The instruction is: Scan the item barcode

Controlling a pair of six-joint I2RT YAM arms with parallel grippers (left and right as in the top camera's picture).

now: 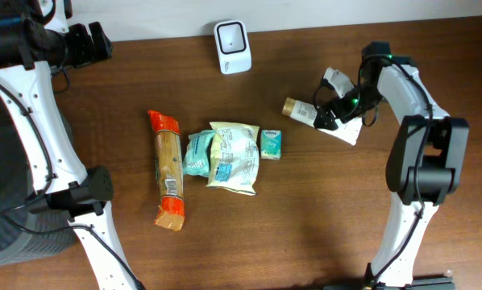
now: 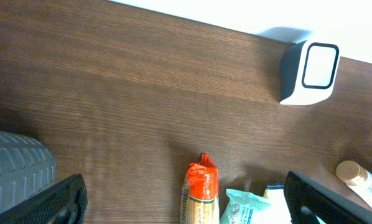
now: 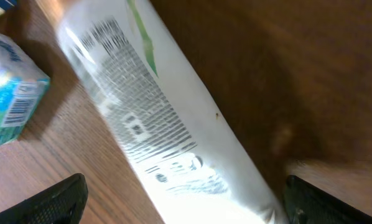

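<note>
Right wrist, tube: the white tube fills the picture right under the lens, slanting from upper left to lower right, with its blurred dark print facing up.
Right wrist, end effector: the right end effector stands wide open. Its fingers show in the two lower corners with the tube between them, and nothing is gripped.
Right wrist, neighbour: a small blue-green pack lies on the wood at the left edge of the picture, apart from the tube.
Left wrist, end effector: the left end effector is spread wide and holds nothing, with the bare tabletop below it.
Left wrist, scanner: the scanner stands at the tabletop's far edge with its window in view.
Overhead, tube: it lies in the far right part of the tabletop, cap pointing toward the middle, under the right end effector and well apart from the scanner.
Overhead, left arm: its end effector hangs over the far left corner.
Overhead, middle: a long orange-ended pack, a teal pouch and a pale bag lie side by side. The pouch and the bag overlap, and the small blue-green pack lies just right of the bag.
</note>
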